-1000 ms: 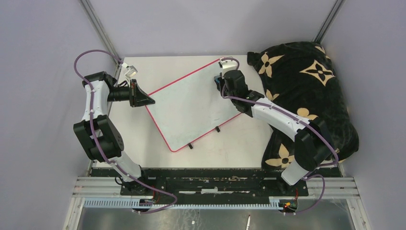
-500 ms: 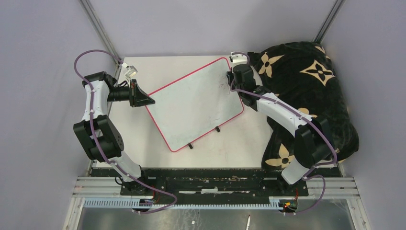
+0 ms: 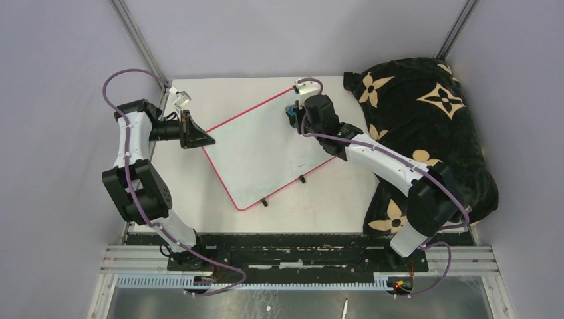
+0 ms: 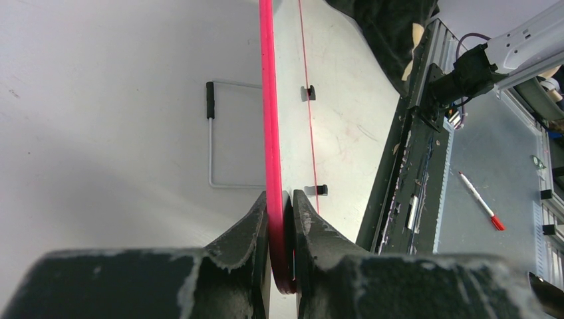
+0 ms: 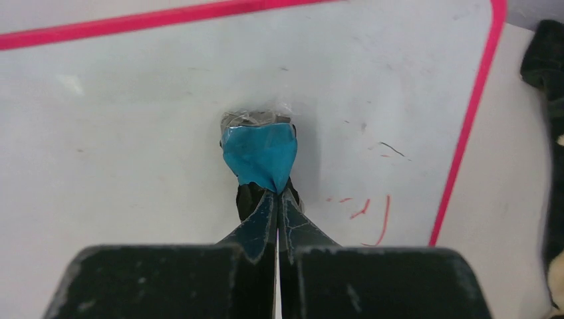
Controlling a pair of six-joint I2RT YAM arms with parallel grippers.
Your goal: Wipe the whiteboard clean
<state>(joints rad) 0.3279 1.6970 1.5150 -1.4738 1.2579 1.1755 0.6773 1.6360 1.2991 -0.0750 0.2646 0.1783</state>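
Observation:
The whiteboard (image 3: 266, 149), white with a thin red border, lies at an angle on the table. My left gripper (image 3: 205, 141) is shut on its left corner, and the left wrist view shows both fingers pinching the red border (image 4: 269, 119). My right gripper (image 3: 294, 113) is over the board's far edge, shut on a small blue-wrapped eraser (image 5: 261, 156). The eraser's tip presses on the whiteboard (image 5: 133, 133). A few thin red marks (image 5: 372, 212) and faint dark specks (image 5: 392, 149) lie just right of the eraser, near the red side border.
A black blanket with beige flowers (image 3: 425, 133) is heaped along the table's right side, beside the right arm. Two black clips (image 3: 282, 191) sit on the board's near edge. A wire stand (image 4: 213, 139) shows beside the board. A red pen (image 4: 477, 201) lies beyond the base rail.
My right gripper swept the eraser right to the board's far right corner, then back left along the far edge. The left gripper and the board stayed put.

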